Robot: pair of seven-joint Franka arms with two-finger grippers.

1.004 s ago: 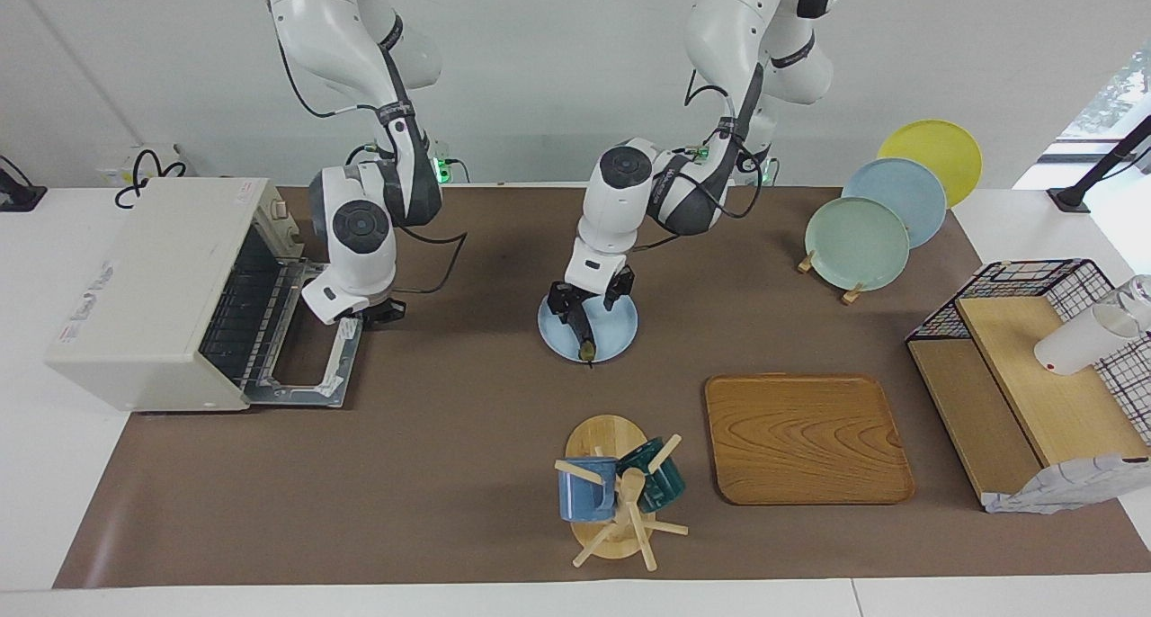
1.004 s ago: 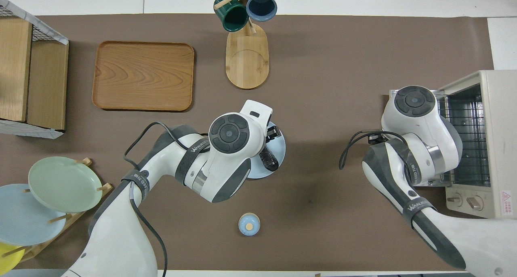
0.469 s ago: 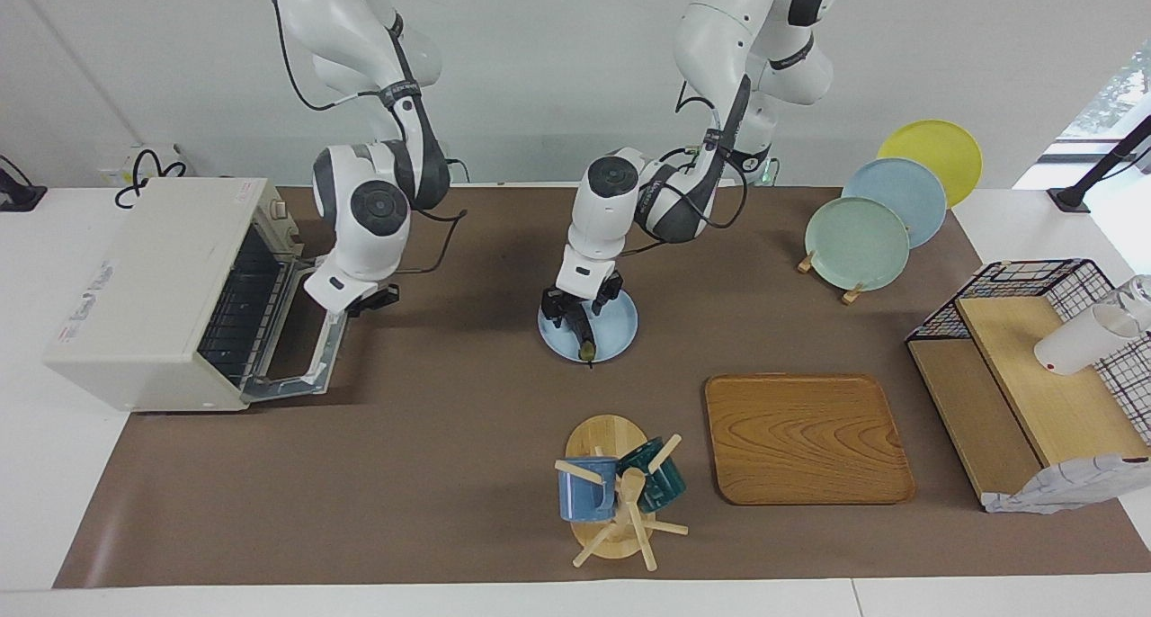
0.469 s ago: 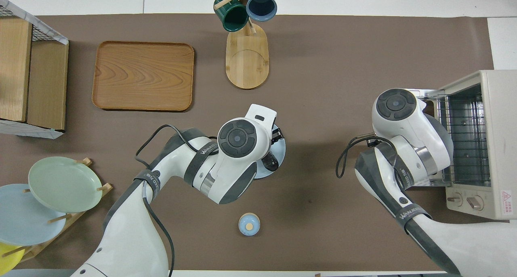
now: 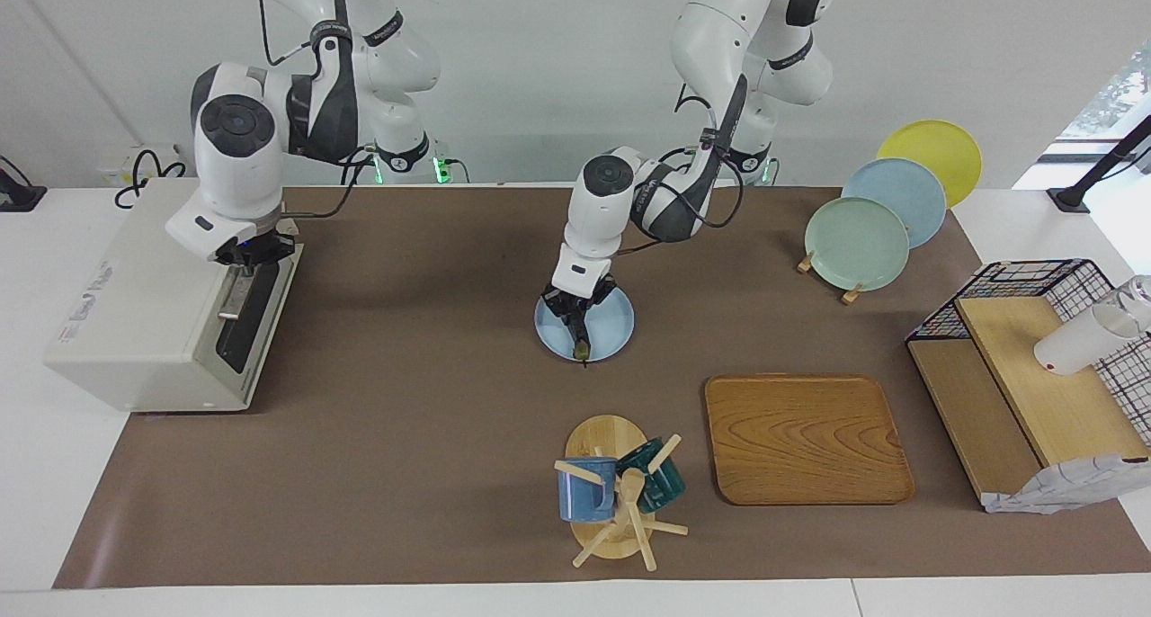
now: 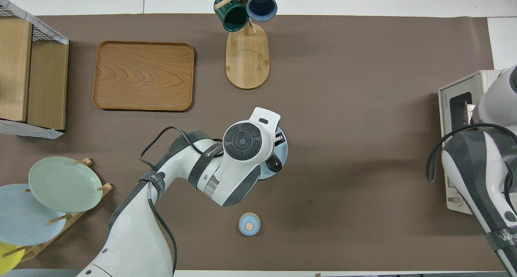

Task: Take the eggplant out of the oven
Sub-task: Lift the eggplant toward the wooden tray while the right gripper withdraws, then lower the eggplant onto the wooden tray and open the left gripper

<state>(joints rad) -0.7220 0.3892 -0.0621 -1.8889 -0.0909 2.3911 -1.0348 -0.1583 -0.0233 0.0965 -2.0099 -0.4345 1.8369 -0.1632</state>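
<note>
Not much to read here tbh. The clearest text is showing on the left arm point(image 6: 190, 168) in the middle of the overhead view: a dark band reading "WANJEED", with a few smaller characters after it I can't make out. The right arm point(image 6: 501, 238) at the lower right edge is showing the start of the same word. The oven point(image 5: 94, 289) is carrying side lettering, too small to read.

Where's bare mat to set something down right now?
Widest bare mat lies between the oven and the blue plate. The wooden tray is bare too. Crowded: the blue plate, where the left gripper is shut on the eggplant.
</note>
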